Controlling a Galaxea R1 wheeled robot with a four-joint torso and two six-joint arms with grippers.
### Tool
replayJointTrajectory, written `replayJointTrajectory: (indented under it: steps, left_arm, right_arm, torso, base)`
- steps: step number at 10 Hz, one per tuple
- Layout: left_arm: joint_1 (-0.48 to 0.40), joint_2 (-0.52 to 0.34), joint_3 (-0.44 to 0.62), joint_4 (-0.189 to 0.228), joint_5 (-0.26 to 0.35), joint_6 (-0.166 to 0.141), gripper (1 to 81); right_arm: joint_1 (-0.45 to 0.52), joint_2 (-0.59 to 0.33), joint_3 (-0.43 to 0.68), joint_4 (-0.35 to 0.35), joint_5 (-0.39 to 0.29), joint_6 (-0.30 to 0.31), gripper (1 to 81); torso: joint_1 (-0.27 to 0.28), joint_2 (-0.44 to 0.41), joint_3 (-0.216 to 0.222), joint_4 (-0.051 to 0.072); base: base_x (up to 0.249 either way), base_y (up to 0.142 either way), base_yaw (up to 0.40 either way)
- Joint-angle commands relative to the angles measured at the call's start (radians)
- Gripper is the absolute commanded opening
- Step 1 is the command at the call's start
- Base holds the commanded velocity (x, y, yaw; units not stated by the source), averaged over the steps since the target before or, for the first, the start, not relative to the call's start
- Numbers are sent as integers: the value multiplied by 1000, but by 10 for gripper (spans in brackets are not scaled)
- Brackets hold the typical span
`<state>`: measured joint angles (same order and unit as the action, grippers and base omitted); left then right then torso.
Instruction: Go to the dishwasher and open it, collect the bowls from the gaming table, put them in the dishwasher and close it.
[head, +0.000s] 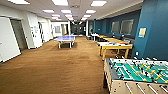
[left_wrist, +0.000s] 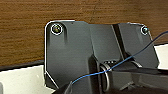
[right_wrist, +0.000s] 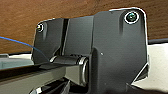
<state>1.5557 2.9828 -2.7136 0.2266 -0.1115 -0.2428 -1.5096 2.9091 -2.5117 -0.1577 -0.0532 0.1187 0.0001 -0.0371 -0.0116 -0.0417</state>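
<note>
The gaming table (head: 135, 72), with a green field, rods and small yellow and dark figures, stands at the near right of the head view, against the blue wall (head: 152, 32). I make out no bowl shape on the part of it that shows. The dishwasher is out of view. Both wrist views look down past the robot's own dark plate onto brown carpet (left_wrist: 25, 30), (right_wrist: 75, 10).
Open brown carpet (head: 55, 67) stretches ahead. A blue table-tennis table (head: 65, 38) stands mid-room, far off. Yellow-legged tables (head: 115, 46) line the right wall beyond the gaming table. White walls and a door (head: 8, 40) run along the left. A thin blue cable (left_wrist: 140, 51) crosses the left wrist view.
</note>
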Motion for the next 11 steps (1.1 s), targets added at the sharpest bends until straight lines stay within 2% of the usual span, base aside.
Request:
replayJointTrajectory:
  steps: [1,8,11]
  left_arm:
    - [-53,-5,-3,-4,41,-3,811]
    - [-53,-4,-3,-4,41,-3,811]
    - [-55,-2,-3,-6,41,-3,811]
  right_arm:
    - [61,-9,12,-10,-51,-4,811]
    - [61,-11,12,-11,-51,-4,811]
    - [61,-11,12,-14,-51,-4,811]
  torso:
    - [0,0,0,0]
    - [0,0,0,0]
    - [0,0,0,0]
  base:
    - [166,0,0]
    - [165,0,0]
    - [165,77,0]
